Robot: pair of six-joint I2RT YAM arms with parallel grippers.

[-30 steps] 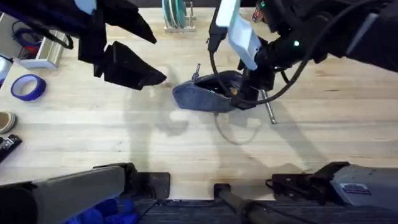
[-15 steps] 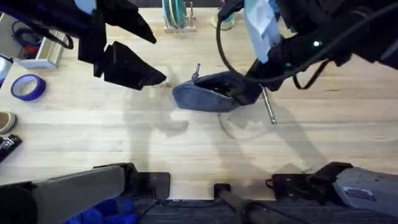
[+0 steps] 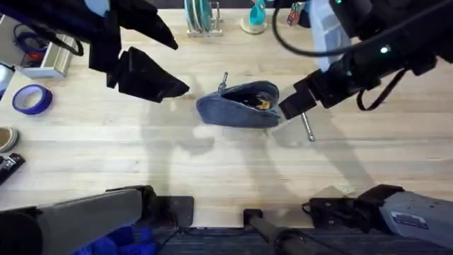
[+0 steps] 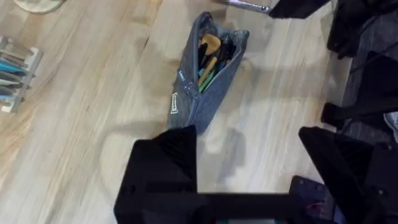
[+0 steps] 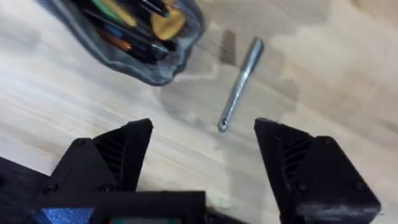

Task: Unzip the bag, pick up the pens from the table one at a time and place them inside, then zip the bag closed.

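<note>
Grey-blue fabric lay slack in the middle of the table [image 3: 141,163]: the bag [image 3: 237,106] rested on its side with the zipper already open, its mouth gaping so that pens and other coloured sticks showed inside [image 4: 210,59]. That open mouth faced the right arm, which probably made dropping things in easier. One silver pen [image 5: 239,84] lay on the wood just beside the bag's right end, apart from it and untouched. The right gripper [image 5: 202,158] hung above this pen with its fingers spread wide and nothing between them, apparently lined up to come down on it. The left gripper [image 4: 249,162] hovered near the bag's other end, also spread and empty, perhaps waiting to steady the fabric. A rack with blue-green items [image 3: 200,18] stood at the far edge, a roll of blue tape [image 3: 32,99] well off to the left. Nothing blocked the pen, though the bag's rim sat close enough to be nudged.
</note>
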